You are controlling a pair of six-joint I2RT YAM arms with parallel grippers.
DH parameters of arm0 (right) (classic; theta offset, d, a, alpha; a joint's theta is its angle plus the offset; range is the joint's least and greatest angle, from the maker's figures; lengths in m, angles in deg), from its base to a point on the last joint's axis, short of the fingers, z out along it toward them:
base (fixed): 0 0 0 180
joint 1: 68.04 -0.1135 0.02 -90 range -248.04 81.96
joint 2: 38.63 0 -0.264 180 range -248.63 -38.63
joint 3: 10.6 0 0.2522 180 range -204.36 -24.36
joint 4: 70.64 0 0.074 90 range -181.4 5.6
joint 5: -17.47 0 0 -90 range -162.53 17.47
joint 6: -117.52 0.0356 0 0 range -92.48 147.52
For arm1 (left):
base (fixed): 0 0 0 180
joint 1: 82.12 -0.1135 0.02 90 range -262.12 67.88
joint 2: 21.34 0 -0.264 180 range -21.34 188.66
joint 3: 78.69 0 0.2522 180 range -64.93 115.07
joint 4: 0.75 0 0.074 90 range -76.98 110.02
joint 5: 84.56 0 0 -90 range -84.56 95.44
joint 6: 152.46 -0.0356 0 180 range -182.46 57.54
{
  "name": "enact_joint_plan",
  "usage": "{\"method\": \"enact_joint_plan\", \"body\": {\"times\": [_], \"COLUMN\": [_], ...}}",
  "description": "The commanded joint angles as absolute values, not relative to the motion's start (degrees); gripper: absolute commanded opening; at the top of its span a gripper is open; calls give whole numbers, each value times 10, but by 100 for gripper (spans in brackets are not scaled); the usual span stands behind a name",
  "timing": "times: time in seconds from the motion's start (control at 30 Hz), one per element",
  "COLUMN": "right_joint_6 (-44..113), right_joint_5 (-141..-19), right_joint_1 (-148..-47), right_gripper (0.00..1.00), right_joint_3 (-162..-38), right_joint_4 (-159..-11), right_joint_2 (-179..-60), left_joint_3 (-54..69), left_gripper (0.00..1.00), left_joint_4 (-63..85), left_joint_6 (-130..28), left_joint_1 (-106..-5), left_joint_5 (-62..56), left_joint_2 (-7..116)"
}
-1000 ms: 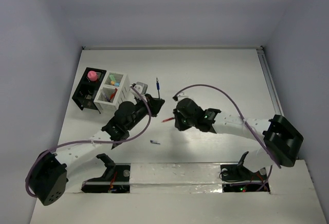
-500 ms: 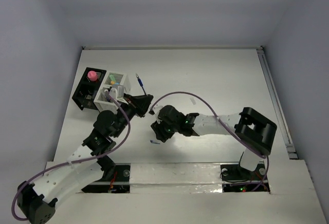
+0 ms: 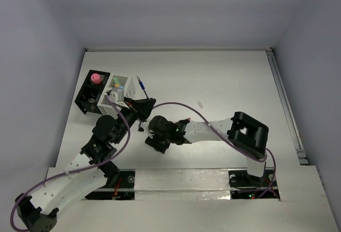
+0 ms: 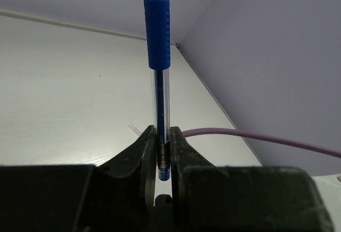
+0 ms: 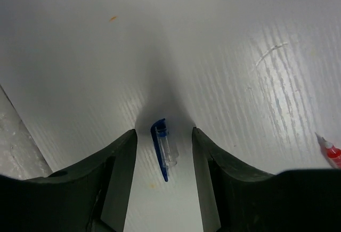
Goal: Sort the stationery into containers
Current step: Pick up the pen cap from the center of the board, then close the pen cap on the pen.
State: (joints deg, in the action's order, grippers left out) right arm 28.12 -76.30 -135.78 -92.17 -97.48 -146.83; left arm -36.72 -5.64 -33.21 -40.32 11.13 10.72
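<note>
My left gripper (image 4: 161,142) is shut on a blue pen (image 4: 158,56) and holds it upright by its end. In the top view this gripper (image 3: 146,103) is just right of the white slatted box (image 3: 123,77), with the pen (image 3: 141,86) sticking out beside it. The black slotted box (image 3: 85,100) adjoins it and holds the pink-topped piece (image 3: 96,77). Small green and orange bits (image 3: 116,85) lie in the white box. My right gripper (image 5: 163,152) is open, low over the table, with a blue pen cap (image 5: 163,148) lying between its fingers. A red pen's tip (image 5: 329,152) shows at the right.
The right arm (image 3: 213,131) stretches across the middle of the table, its gripper (image 3: 157,139) close to the left arm's forearm (image 3: 109,131). A purple cable (image 3: 176,104) arches over it. A small clear bit (image 3: 200,104) lies beyond it. Walls enclose the table.
My left gripper has carried the blue pen left, toward the white box. My right gripper has moved left and nearer, down over the blue pen cap.
</note>
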Motion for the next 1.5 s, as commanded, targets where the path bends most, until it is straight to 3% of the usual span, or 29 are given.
{"method": "enact_joint_plan", "body": {"times": [0.0,0.1,0.2,0.3,0.33,0.4,0.53,0.73,1.03,1.2,1.47], "right_joint_6": [256,253,256,267,271,274,322,379,411,383,398], "right_joint_5": [-739,-711,-688,-671,-665,-652,-616,-552,-509,-493,-542], "right_joint_1": [-1372,-1379,-1385,-1385,-1385,-1385,-1385,-1373,-1334,-1323,-1249], "right_gripper": [51,48,36,17,6,0,0,0,0,0,0], "right_joint_3": [-941,-949,-954,-949,-941,-931,-892,-821,-782,-803,-892], "right_joint_4": [-1021,-1041,-1064,-1072,-1069,-1065,-1011,-932,-816,-699,-653], "right_joint_2": [-1483,-1498,-1518,-1524,-1524,-1517,-1468,-1301,-1039,-1020,-1118], "left_joint_3": [-341,-342,-341,-342,-342,-344,-350,-371,-420,-436,-455], "left_gripper": [0,0,0,0,0,0,0,0,0,0,0], "left_joint_4": [-70,-69,-68,-68,-68,-69,-78,-116,-262,-295,-319], "left_joint_6": [-333,-333,-334,-336,-336,-336,-338,-349,-399,-420,-430], "left_joint_1": [-405,-405,-405,-405,-405,-405,-405,-405,-405,-405,-399], "left_joint_5": [120,121,125,131,133,133,136,126,-7,-50,-100], "left_joint_2": [94,95,93,92,92,97,108,151,338,350,314]}}
